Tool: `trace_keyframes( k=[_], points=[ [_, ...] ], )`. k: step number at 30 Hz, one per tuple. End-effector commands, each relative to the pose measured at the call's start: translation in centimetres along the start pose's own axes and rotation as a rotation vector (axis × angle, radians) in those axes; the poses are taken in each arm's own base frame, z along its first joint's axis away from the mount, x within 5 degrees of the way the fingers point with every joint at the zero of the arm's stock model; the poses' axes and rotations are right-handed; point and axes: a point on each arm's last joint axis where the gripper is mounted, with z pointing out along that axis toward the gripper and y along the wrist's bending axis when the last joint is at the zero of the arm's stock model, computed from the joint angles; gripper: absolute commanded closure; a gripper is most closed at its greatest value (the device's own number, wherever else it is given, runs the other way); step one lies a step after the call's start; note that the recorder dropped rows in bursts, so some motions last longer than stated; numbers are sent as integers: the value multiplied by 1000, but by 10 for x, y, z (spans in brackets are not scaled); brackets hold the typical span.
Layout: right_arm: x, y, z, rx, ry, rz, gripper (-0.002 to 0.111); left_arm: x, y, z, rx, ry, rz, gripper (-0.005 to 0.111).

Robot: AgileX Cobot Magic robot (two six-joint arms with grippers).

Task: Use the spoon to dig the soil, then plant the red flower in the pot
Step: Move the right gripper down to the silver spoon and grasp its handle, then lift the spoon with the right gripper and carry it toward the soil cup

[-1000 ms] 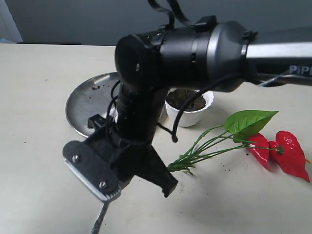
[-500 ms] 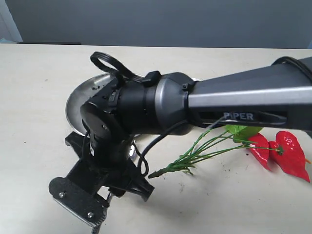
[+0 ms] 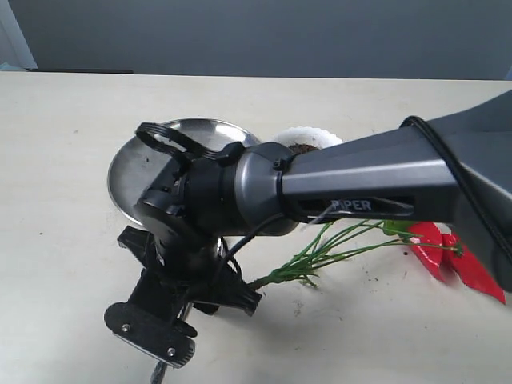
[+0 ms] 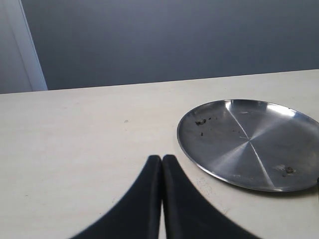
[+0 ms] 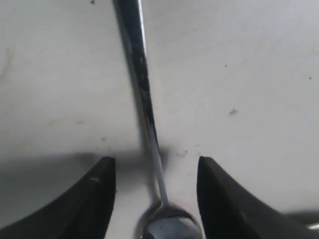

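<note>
The spoon lies flat on the table between the spread fingers of my right gripper, which is open and touches nothing; its bowl sits nearest the wrist. In the exterior view my right arm reaches down to the front left, and a bit of the spoon shows under it. Behind the arm, the white pot peeks out with dark soil in it. The red flower lies on its side at the right, stems pointing left. My left gripper is shut and empty.
A round steel plate with a few soil crumbs lies at the back left, partly behind the arm; the same steel plate sits just beyond the left gripper. Soil specks dot the table near the flower.
The right gripper has opened and come down around the spoon, which lies on the table. The arm swung lower, uncovering part of the plate and hiding most of the pot.
</note>
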Motion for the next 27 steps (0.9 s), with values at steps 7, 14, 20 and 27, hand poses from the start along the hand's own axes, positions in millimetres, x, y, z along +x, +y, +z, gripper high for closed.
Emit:
trace_keyframes(
  k=[7,14,20,27],
  points=[
    [0,-1,14,12,8,-15,60,-2,0,-1,3,-10,-3,106],
    [-1,3,26,-24,4,-17,61,-2,0,-1,3,-10,-3,106],
    [-2,8,27,-80,1,-15,103,-2,0,-1,3,-10,-3,106],
    [-2,9,26,-91,-1,-12,107,-2,0,-1,3,-10,-3,106]
  ],
)
